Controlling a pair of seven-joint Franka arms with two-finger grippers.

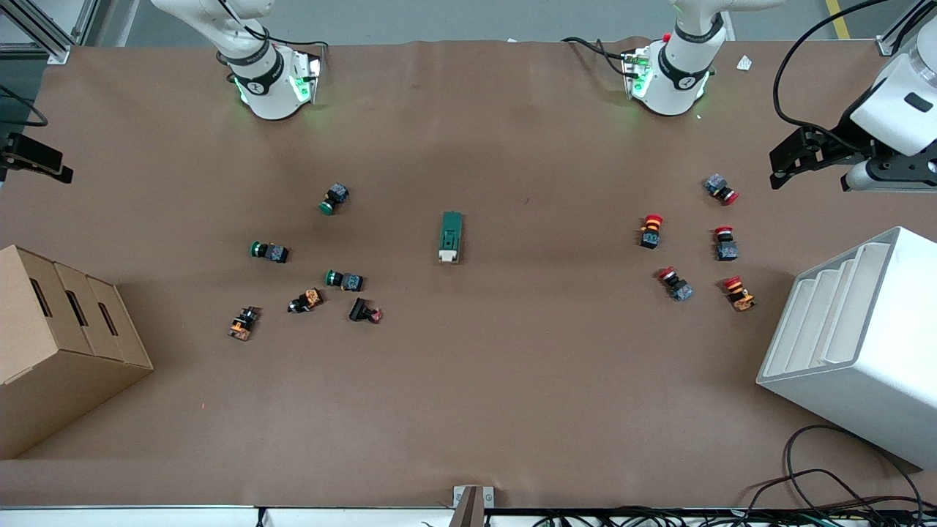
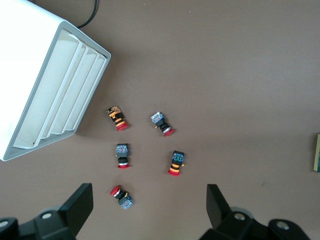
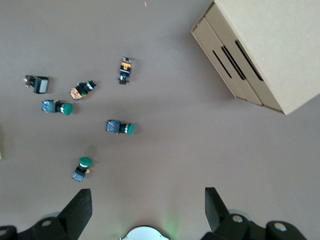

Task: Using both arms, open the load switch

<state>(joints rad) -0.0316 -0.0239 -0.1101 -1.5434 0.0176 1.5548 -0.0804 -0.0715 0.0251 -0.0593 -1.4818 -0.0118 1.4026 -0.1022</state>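
Note:
The load switch (image 1: 451, 236) is a dark green block with a white toggle at the end nearer the front camera. It lies alone mid-table between the two arms' bases. One edge of it shows in the left wrist view (image 2: 317, 152). My left gripper (image 2: 148, 207) hangs open and holds nothing, high over the red push buttons (image 2: 122, 196) at the left arm's end of the table (image 1: 785, 170). My right gripper (image 3: 147, 210) also stands open with nothing in it. It is over the right arm's end of the table (image 1: 40, 161), above the bare cloth beside the green buttons (image 3: 81, 168).
Several red push buttons (image 1: 651, 230) lie toward the left arm's end, beside a white slotted rack (image 1: 856, 344). Green, orange and black buttons (image 1: 344, 279) lie toward the right arm's end, with a cardboard box (image 1: 58, 329) beside them. Cables (image 1: 827, 490) trail at the front edge.

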